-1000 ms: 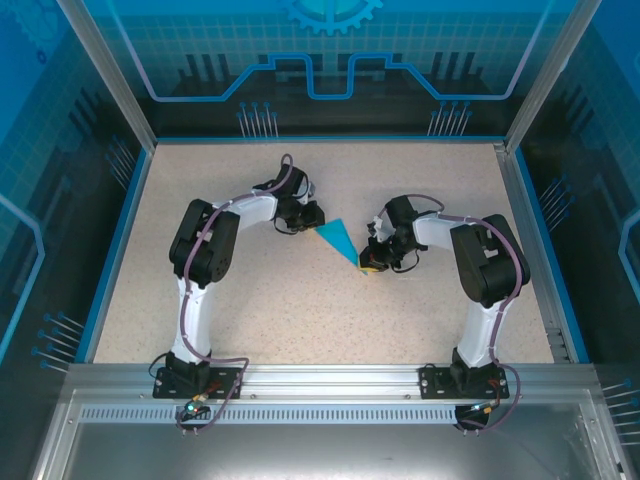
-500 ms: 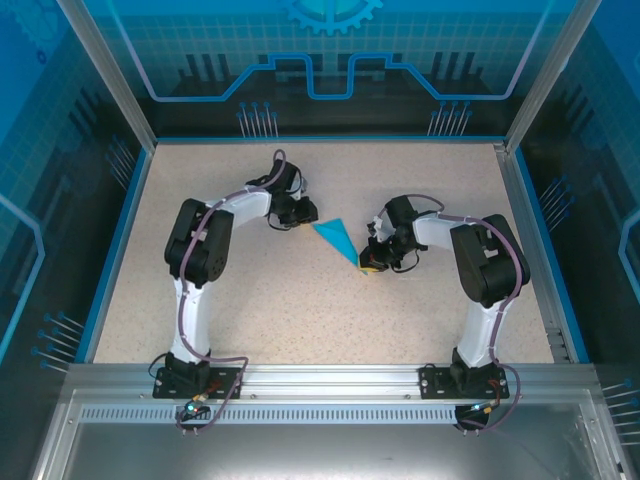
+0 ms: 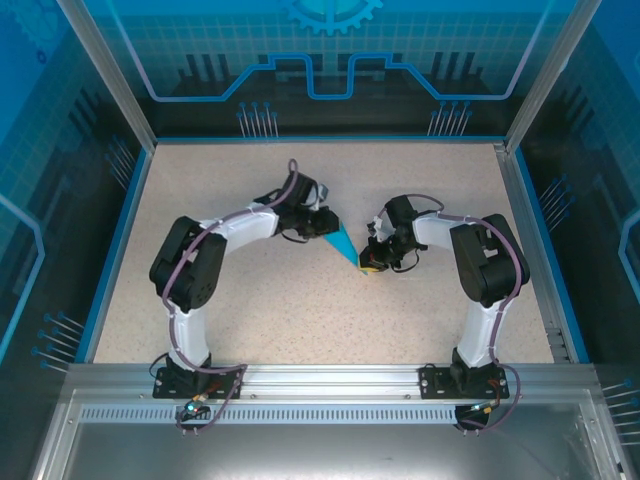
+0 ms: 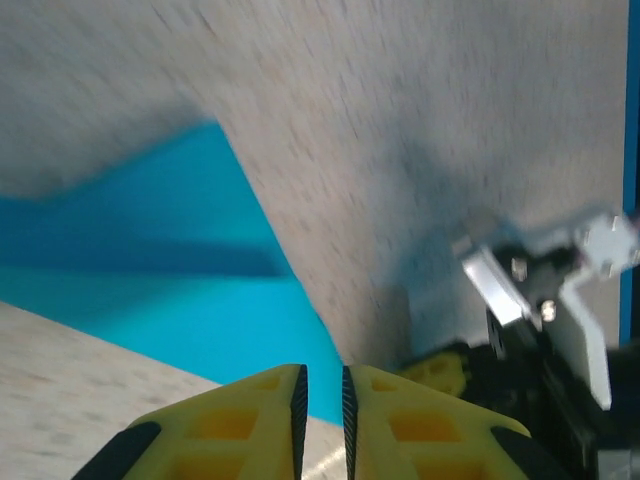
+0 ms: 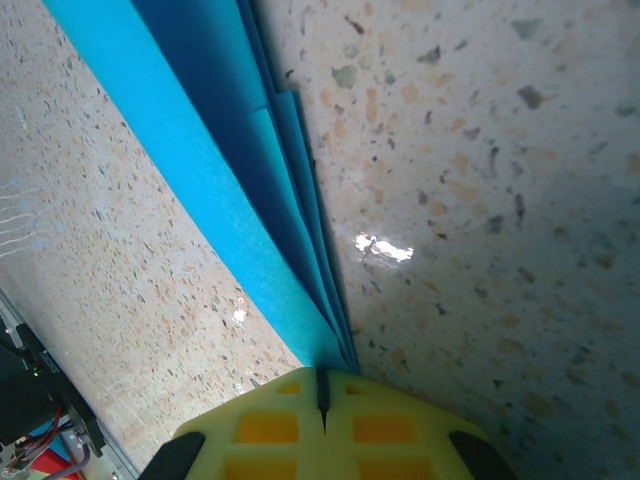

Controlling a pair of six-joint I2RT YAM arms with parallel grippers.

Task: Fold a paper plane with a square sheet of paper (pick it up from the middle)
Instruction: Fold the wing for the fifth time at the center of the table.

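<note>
So the paper plane was lying flat on your speckled worktop, pretty much in the middle between the two arms. It was a slim turquoise wedge, wide end pointing far-left and sharp tip pointing near-right. From the right wrist camera the plane showed several lengthwise folds stacked on each other, all running down to one point.

Your right hand sat right at that tip. Up close, the right hand was clenched with no gap at all, and the tip of the paper ran straight into the seam between the yellow fingers, so it had the plane pinched by the nose.

Your left hand was over at the wide end, up above it. In its own camera the left hand had its fingers only a thin slit apart, with the blue paper reaching down to them. There wasn't any paper caught in that slit.
</note>
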